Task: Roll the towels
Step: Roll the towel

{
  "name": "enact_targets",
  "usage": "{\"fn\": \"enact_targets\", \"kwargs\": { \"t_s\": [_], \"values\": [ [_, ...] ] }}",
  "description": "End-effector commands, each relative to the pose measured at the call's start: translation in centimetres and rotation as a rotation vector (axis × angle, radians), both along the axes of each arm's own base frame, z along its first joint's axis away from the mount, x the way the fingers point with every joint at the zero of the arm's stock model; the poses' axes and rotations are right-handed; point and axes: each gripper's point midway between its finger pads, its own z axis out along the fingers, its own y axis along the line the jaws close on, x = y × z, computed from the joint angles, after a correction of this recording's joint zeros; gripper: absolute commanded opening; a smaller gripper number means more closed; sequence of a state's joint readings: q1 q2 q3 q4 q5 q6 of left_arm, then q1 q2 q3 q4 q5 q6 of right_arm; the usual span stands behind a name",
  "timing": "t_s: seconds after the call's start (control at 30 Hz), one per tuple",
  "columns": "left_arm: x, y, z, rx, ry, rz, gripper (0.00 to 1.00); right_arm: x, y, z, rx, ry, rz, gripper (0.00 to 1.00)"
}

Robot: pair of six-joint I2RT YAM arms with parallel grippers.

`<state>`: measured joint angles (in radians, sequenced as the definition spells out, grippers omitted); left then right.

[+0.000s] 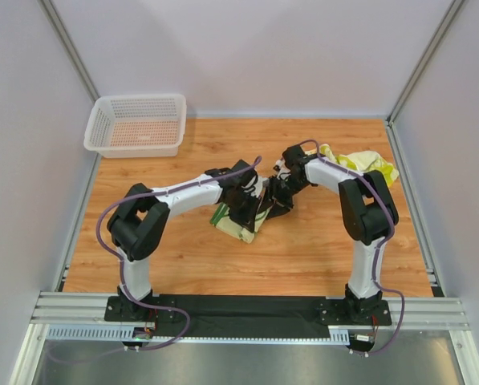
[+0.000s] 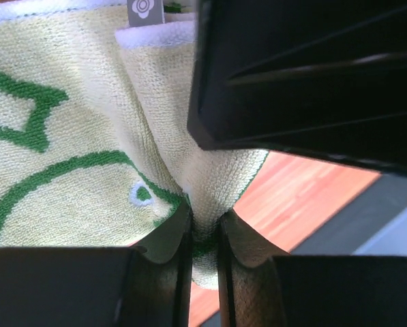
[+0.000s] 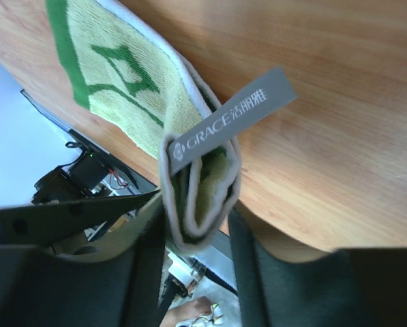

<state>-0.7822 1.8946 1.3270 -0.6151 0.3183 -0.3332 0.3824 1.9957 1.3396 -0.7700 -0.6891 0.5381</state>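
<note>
A cream-yellow towel [image 1: 237,227] with green lines lies partly lifted in the middle of the wooden table. My left gripper [image 1: 247,207] is shut on a pinched fold of it, seen close in the left wrist view [image 2: 204,223], where the cloth [image 2: 67,177] spreads out to the left. My right gripper [image 1: 274,202] is around the towel's doubled edge [image 3: 200,204] beside its grey label [image 3: 223,122], with the fingers [image 3: 145,252] open on both sides of the fold. More towels [image 1: 359,164] lie crumpled in a heap at the back right.
A white mesh basket [image 1: 135,124] stands at the back left corner. White walls close the table on three sides. Both arms cross toward the middle, with purple cables looping above them.
</note>
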Motion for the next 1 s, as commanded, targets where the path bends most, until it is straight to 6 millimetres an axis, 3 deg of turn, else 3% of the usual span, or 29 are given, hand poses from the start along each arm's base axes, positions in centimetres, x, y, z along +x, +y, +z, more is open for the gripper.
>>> {"fn": "enact_targets", "kwargs": {
  "t_s": [0.0,0.13,0.33,0.43,0.47,0.57,0.73,0.83,0.97],
  "values": [
    [-0.7,-1.2,2.2,-0.159,0.152,0.006,0.22,1.7,-0.5,0.5,-0.009,-0.032,-0.002,0.44],
    [-0.3,-1.3,2.0,-0.210,0.233,0.034,0.22,2.9,-1.7,0.7,-0.052,-0.043,-0.015,0.55],
    [0.5,-0.7,0.9,-0.269,0.344,0.082,0.24,5.5,-3.9,3.0,-0.072,-0.164,-0.059,0.67],
    [1.1,-0.4,0.1,-0.276,0.400,0.122,0.25,5.2,-3.0,5.0,0.040,-0.238,-0.045,0.68],
    [1.3,-0.2,-0.1,-0.279,0.416,0.138,0.25,4.6,-2.8,4.4,0.068,-0.237,-0.051,0.68],
    [1.9,0.3,-0.9,-0.292,0.468,0.181,0.25,3.5,-1.7,5.2,0.163,-0.277,-0.036,0.68],
    [2.2,1.5,-2.0,-0.280,0.510,0.205,0.26,-0.3,0.3,3.3,0.213,-0.263,0.028,0.68],
    [2.6,2.0,-2.4,-0.286,0.527,0.225,0.28,-1.0,1.6,2.4,0.231,-0.271,0.040,0.68],
    [3.1,2.7,-2.5,-0.297,0.550,0.247,0.29,0.4,2.9,0.8,0.265,-0.309,0.004,0.67]
  ]
}}
